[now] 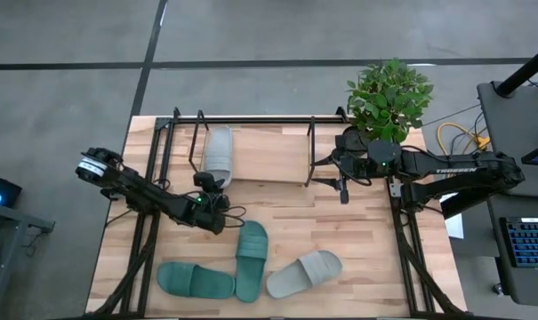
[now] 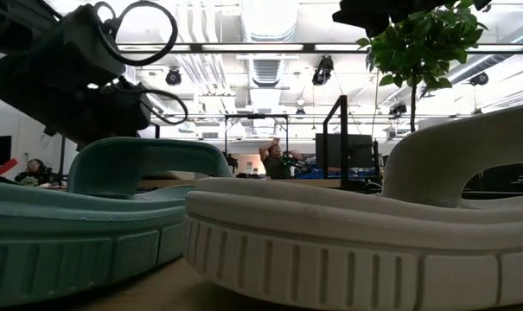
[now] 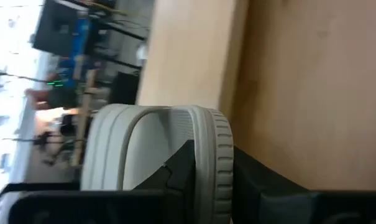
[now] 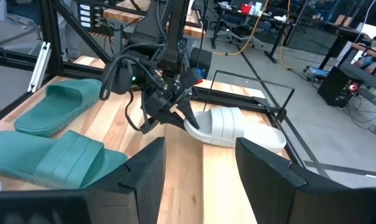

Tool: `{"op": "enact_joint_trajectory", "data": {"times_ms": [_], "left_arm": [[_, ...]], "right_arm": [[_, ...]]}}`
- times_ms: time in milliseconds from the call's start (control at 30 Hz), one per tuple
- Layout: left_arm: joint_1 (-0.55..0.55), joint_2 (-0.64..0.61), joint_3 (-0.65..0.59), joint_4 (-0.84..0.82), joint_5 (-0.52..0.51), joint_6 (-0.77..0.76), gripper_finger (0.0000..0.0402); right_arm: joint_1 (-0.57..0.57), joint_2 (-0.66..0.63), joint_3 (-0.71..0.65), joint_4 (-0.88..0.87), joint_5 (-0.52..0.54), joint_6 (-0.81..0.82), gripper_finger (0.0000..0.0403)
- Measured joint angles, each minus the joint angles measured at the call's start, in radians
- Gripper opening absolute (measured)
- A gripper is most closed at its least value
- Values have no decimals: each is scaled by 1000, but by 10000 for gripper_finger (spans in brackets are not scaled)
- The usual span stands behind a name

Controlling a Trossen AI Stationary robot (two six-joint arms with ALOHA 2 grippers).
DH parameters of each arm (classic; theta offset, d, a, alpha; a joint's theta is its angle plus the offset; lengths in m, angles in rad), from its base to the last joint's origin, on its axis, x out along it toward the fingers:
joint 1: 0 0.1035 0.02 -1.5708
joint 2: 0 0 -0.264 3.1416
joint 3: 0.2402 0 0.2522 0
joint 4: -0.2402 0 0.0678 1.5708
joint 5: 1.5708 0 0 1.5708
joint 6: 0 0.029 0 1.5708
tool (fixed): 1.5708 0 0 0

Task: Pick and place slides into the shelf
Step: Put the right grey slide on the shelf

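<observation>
We see the left gripper (image 1: 213, 183) at the near end of a light grey rubber slide with a wide strap (image 1: 219, 151), and its two dark fingers (image 3: 175, 177) pinch the toe rim of that slide. This grey slide lies on the light wooden board of the low black metal shelf (image 1: 277, 153), at the shelf's left end, with its toe end sticking out over the near edge. The shelf stands at the far side of the wooden table (image 1: 357, 222). Three more slides lie on the table near us: a dark teal green rubber slide (image 1: 195, 281) lying flat on the left, a second dark teal green slide (image 1: 251, 260) just beside it and touching it, and another light grey slide (image 1: 304, 273) to the right. The right gripper (image 1: 343, 189) hangs by the shelf's right end, with its dark fingers (image 4: 144, 168) spread apart and holding nothing. A small green leafy plant (image 1: 389, 96) stands at the far right corner.
</observation>
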Motion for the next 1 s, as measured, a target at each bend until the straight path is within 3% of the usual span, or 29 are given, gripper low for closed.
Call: {"op": "enact_joint_trajectory", "data": {"times_ms": [200,633,767,1000], "left_arm": [[-1,-111,0,-201,105,-126,53],[0,-271,-3,-284,240,-124,58],[6,-275,-8,-290,291,-126,97],[6,-273,2,-291,322,-126,207]], "right_arm": [[0,0,0,1,0,-2,185],[0,0,0,2,0,-2,185],[0,0,0,2,0,-2,185],[0,0,0,2,0,-11,185]]}}
